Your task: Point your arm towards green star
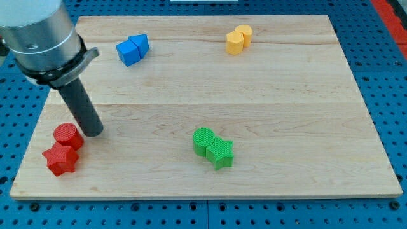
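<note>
The green star lies on the wooden board below its middle, touching a green cylinder on its upper left. My tip is at the view's left, far to the left of the green star. It stands just right of a red cylinder, very close to it. A red star lies below that cylinder.
Two blue blocks, a cube and a wedge, sit together at the view's top left. Two yellow blocks touch at the view's top, right of centre. The arm's grey body hangs over the board's upper left corner.
</note>
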{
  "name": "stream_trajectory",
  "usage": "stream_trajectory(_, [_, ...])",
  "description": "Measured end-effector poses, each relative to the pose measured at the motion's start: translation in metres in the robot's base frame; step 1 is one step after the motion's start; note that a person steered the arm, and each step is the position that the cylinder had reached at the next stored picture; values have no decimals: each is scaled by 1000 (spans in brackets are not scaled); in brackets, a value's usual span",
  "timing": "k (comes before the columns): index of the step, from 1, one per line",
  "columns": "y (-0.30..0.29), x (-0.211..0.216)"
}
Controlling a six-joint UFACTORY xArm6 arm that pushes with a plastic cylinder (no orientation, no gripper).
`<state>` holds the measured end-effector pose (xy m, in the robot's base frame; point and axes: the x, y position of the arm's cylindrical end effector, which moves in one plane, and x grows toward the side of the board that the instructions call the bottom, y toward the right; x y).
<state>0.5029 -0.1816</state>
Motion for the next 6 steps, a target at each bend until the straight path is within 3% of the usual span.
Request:
stream_trajectory(2, [16, -35])
stream_trajectory(4, [43, 15])
stream_trajectory(5, [115, 50])
stream_trajectory(6, [136, 62])
